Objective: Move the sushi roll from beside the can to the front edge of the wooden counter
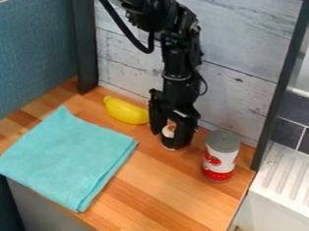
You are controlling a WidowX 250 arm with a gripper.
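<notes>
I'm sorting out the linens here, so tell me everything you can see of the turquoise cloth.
The turquoise cloth looks soft, like a microfibre towel, and is one plain colour. It is folded into a rough square, with stacked layers showing along its right side. It lies nearly flat, slightly rumpled, on the left part of the wooden counter, one side reaching the counter's front edge. Only the counter touches it; the yellow banana lies just beyond it, apart.

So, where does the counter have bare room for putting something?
The widest bare wood is in front, between cloth and can; a narrow strip runs between cloth and blue panel. The back is crowded, with banana, gripper and can near together.
</notes>
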